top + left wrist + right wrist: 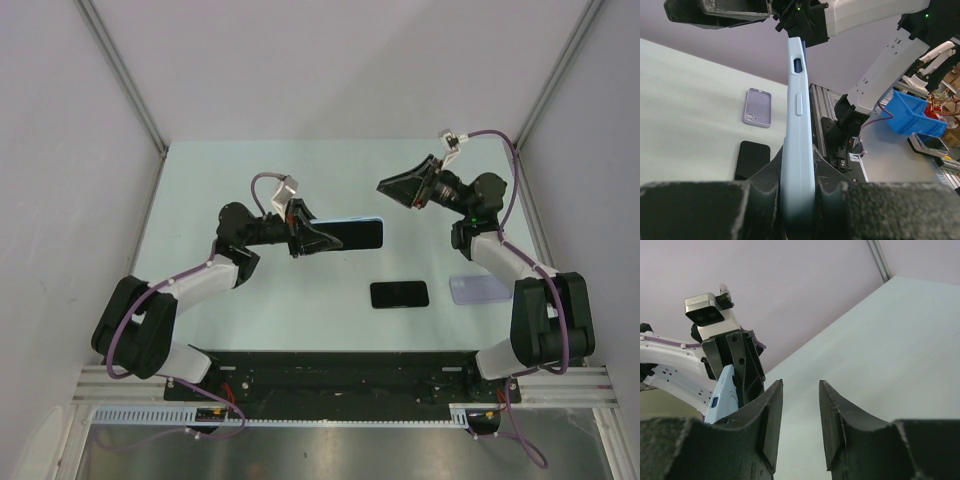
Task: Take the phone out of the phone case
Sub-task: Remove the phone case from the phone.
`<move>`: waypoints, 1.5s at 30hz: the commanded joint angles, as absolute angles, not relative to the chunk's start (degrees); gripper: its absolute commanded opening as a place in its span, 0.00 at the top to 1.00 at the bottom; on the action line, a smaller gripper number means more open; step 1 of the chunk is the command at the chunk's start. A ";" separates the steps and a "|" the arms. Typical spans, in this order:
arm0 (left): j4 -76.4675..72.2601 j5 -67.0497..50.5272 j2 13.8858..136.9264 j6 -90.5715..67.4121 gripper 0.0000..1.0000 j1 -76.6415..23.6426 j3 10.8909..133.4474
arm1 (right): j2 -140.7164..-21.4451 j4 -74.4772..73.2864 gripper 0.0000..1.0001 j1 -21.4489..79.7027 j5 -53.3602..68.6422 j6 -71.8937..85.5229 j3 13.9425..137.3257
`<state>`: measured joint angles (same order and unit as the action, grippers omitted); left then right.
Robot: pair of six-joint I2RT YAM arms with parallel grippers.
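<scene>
A phone (358, 235) with a dark screen sits inside a light-blue phone case (797, 125). My left gripper (318, 240) is shut on one end of the cased phone and holds it above the table, edge-on in the left wrist view, with both fingers (835, 175) pressed against its sides. My right gripper (383, 185) hangs raised to the right of it, apart from it and open. Nothing lies between the right gripper's (800, 385) fingers. The blue case (722, 395) held in the left gripper also shows at the left of the right wrist view.
A bare black phone (399, 294) lies flat on the table near the front centre. A lilac empty case (478, 290) lies to its right, near the right arm. Grey walls close in the table on the left, back and right. A blue bin (917, 117) stands beyond the table.
</scene>
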<state>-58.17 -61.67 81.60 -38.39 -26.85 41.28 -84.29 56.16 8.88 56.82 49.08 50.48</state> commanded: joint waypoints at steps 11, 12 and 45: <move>-62.67 -59.15 80.51 -36.91 1.00 -23.20 43.42 | -80.42 55.90 0.61 9.93 60.12 41.05 50.89; -62.67 -59.32 80.51 -36.91 1.00 -23.20 43.42 | -80.16 55.29 0.61 10.19 60.12 40.17 50.80; -37.18 -59.85 79.37 -19.34 1.00 -18.02 50.54 | -75.49 0.26 0.57 13.53 66.27 -22.67 55.81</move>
<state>-35.75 -56.47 80.75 -21.37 -18.74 46.37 -75.05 6.42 12.12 66.35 -14.11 53.56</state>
